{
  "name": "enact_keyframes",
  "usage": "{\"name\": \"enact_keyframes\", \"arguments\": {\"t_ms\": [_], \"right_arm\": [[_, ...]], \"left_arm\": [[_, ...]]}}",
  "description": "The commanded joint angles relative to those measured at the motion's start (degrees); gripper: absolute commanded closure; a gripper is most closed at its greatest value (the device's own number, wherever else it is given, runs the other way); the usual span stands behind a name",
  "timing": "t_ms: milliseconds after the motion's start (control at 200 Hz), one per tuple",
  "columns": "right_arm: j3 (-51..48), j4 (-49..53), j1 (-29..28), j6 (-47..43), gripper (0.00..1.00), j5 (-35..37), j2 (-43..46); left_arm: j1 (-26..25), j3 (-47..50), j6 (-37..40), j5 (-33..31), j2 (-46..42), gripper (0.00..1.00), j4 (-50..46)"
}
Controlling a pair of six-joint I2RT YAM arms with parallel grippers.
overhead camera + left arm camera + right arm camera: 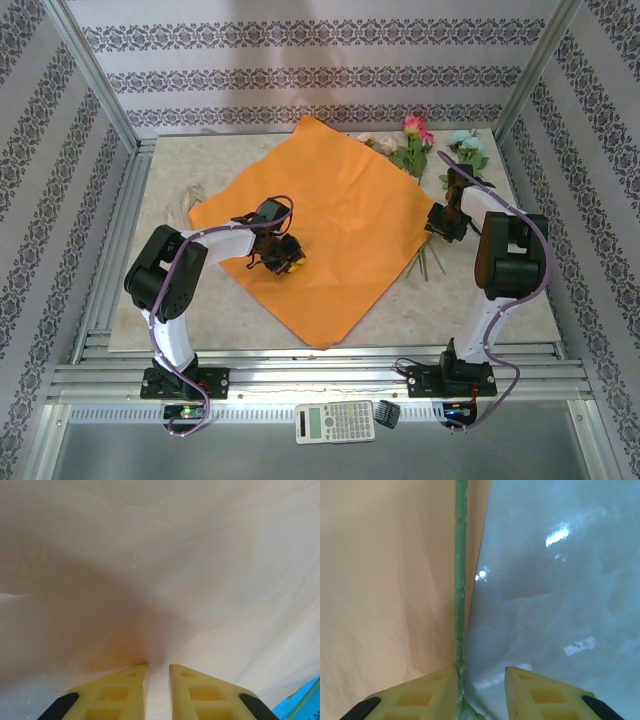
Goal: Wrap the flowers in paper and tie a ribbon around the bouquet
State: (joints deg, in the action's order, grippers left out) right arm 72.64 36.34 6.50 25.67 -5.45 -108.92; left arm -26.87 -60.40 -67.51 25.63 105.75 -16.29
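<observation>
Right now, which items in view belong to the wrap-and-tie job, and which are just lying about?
Job:
- paper, spread flat on the table
- flowers, lying at the paper's far right edge
- ribbon, bunched off the paper's left corner

Lying about:
- calculator, on the front ledge
- small black object beside it, too small to identify

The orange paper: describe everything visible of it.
The orange paper is a large, thin, faintly creased sheet lying spread on the marble-look table, turned like a diamond with one corner toward the arms. The left gripper sits over its left part, its fingers parted and not pinching the sheet. Green flower stems reach its right corner; one stem lies on it just inside that edge.
</observation>
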Motion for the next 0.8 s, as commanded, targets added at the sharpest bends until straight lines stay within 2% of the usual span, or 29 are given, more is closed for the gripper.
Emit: {"name": "enact_keyframes", "arguments": {"t_ms": [0,794], "right_arm": [[2.3,-0.6,-0.9,-1.2,0.70,-0.4,-1.8],[5.2,-1.8,-1.9,1.1,0.67,-0.7,-1.0]], "left_arm": [[0.9,-0.7,1.9,-2.4,-0.1,0.81,-4.8],[2.3,-1.2,4.9,-2.5,0.2,0.81,-7.1]]}}
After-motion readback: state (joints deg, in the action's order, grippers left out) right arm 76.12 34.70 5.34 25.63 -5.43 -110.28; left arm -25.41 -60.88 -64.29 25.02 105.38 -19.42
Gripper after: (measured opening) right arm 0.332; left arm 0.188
